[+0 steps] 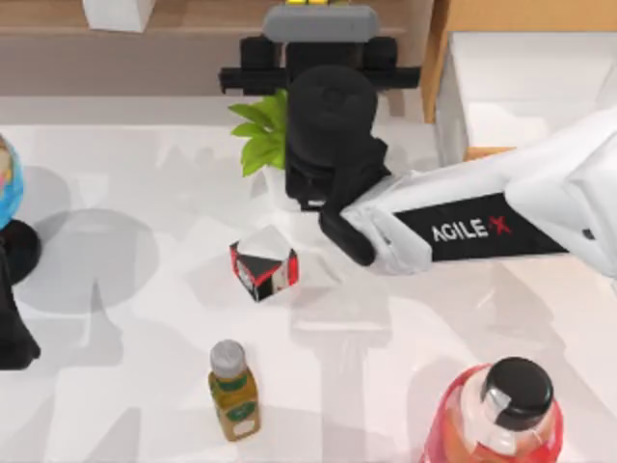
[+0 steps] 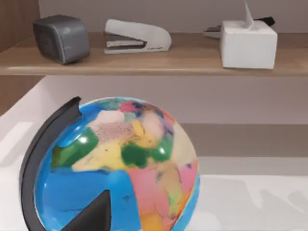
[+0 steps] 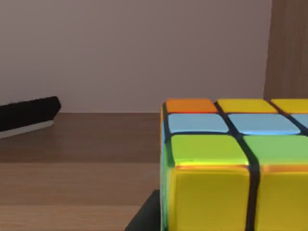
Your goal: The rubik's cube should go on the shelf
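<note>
Your right arm is reaching to the shelf at the table's far edge.
Its right gripper is clamped on the rubik's cube, low over the shelf board near the wooden upright.

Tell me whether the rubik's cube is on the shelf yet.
Cannot tell. The rubik's cube is over the shelf; its underside is out of frame.

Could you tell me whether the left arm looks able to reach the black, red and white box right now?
Probably yes. The box sits in open table space, with the bottle nearer the front and the right arm over the shelf. The globe stands close before the left wrist but is not in the way.
</note>
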You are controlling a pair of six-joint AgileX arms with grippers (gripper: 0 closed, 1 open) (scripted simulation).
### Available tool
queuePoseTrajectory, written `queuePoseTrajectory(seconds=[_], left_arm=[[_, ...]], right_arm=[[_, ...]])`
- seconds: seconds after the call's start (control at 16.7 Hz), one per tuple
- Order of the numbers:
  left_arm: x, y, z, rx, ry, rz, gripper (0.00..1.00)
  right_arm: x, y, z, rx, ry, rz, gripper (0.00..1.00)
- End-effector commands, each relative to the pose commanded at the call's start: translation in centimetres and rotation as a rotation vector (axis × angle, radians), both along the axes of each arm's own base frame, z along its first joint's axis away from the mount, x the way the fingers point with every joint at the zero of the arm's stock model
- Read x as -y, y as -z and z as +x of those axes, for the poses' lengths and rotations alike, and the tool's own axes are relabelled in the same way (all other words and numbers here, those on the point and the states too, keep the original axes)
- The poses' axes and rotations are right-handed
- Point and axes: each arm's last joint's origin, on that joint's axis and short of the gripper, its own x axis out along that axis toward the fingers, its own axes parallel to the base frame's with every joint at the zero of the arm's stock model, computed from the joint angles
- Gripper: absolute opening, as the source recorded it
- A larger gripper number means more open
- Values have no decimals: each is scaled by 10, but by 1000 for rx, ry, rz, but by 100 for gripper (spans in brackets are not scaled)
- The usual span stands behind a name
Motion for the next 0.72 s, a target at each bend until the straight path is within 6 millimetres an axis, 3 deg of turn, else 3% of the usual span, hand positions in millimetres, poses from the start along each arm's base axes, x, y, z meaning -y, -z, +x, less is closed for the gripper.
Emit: queuePoseTrajectory(seconds=[0.42, 0.72], left_arm=[[0, 0, 0, 0, 0, 0, 100], [0, 0, 0, 0, 0, 0, 100]], right_arm=[[-9, -3, 53, -3, -25, -1, 0], [-2, -4, 88, -1, -3, -3, 0]])
